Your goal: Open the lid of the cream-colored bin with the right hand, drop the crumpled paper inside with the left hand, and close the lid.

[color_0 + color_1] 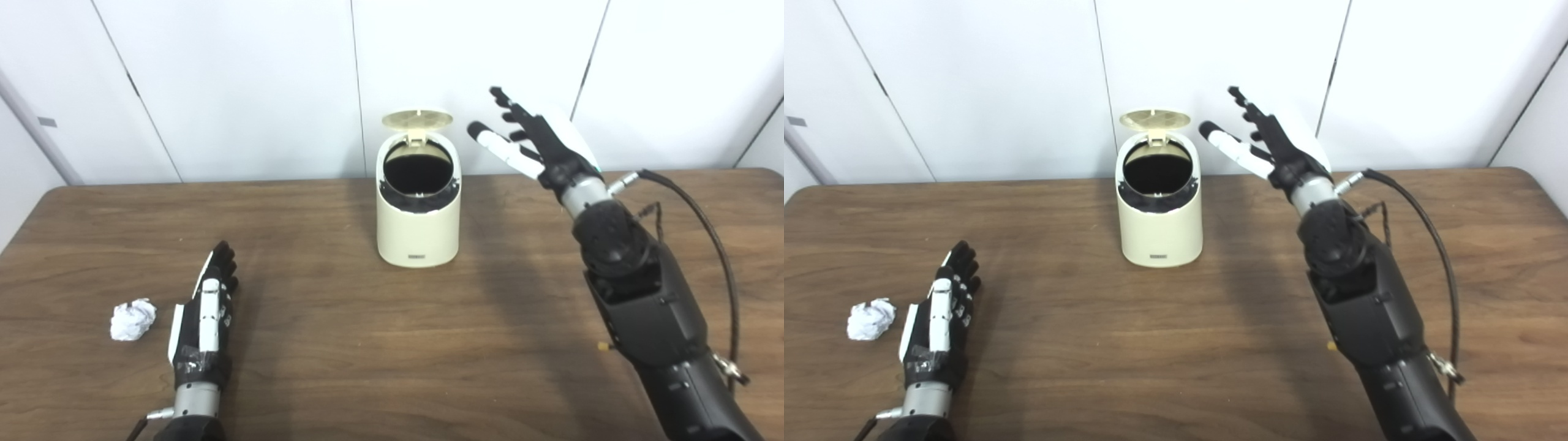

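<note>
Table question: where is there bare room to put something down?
Wide bare wood lies between the left hand and right arm, in front of the bin. The far left corner is free too. Tightest: the gap between the crumpled paper and that hand.

The bin point(418, 214) is cream with a black inside. The paper ball point(131, 319) is white. The table point(392, 343) is dark brown wood grain. Both hands point(205, 315) point(533, 144) are black and white.

Both arms are matte black with a silver metal wrist band, the left hand point(205, 318) and right hand point(533, 144) black with white panels along the back and fingers point(496, 144), and a black cable point(710, 239) loops from the right wrist beside its forearm.
</note>
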